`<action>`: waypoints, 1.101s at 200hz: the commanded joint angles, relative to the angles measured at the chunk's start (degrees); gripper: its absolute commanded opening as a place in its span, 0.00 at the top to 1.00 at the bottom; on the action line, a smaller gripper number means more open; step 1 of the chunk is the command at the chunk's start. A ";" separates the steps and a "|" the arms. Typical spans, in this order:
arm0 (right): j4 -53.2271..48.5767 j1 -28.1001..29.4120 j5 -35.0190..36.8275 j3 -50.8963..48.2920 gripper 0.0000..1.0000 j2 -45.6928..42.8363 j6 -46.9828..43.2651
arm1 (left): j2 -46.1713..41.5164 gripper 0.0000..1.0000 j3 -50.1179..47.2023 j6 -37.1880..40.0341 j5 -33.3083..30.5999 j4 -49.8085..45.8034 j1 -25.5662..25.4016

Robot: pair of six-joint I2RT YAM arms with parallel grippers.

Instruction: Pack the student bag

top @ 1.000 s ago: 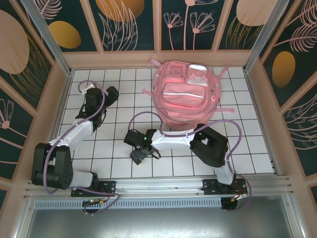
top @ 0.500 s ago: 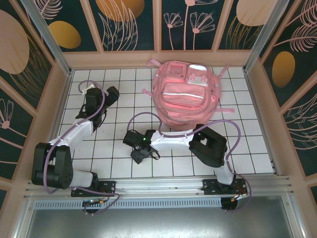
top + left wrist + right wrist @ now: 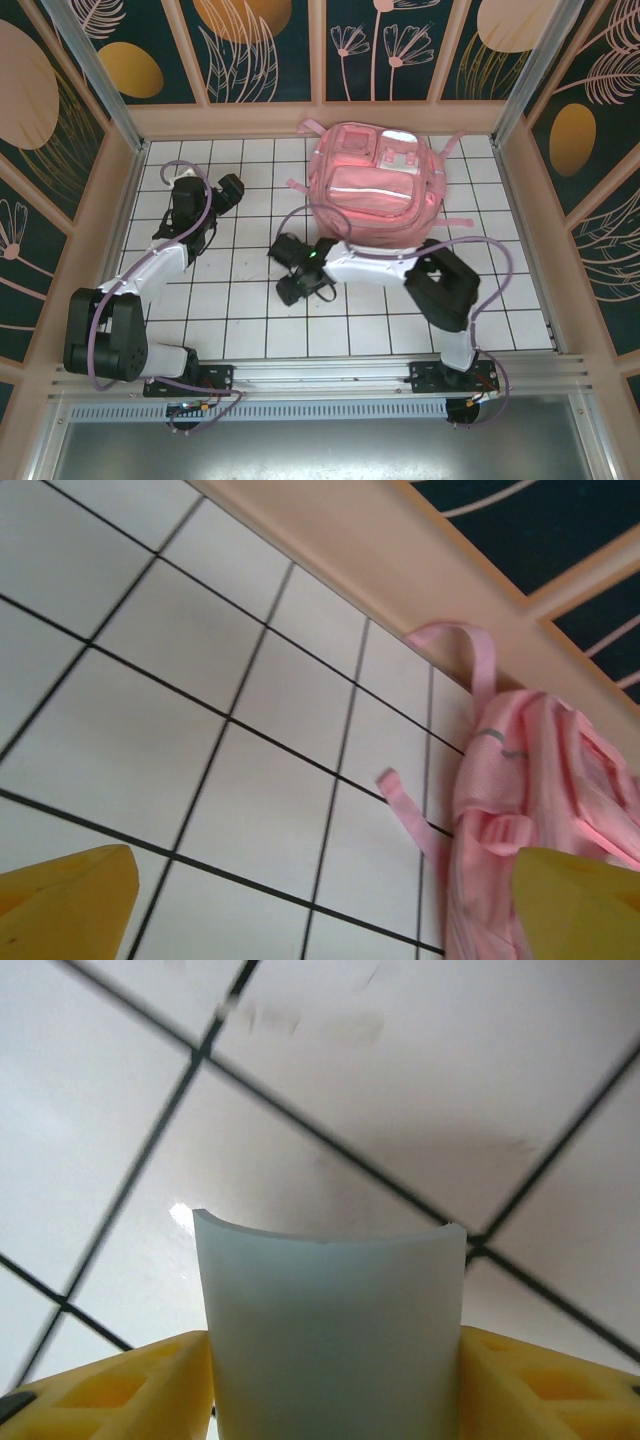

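While the left tool [image 3: 320,920] gapes empty, the right tool [image 3: 330,1370] grips a pale curved piece [image 3: 330,1290]. The backpack [image 3: 375,190] lies beyond.

The left arm [image 3: 150,268] and right arm [image 3: 365,268] are built alike: smooth white link shells between bulky black joint housings, each on a black base plate [image 3: 185,378] at the near rail, with a mauve cable [image 3: 185,168] looping along it. A small green light [image 3: 313,256] glows at the right wrist. The left claw [image 3: 322,890] and right claw [image 3: 330,1380] have bright yellow plastic fingers [image 3: 70,905], the right's moulded with hollow pockets.
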 commanded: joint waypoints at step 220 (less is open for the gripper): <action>19.08 -67.53 -17.67 -30.12 0.38 -48.46 12.27 | 32.73 0.25 44.30 48.89 2.19 -28.23 -36.57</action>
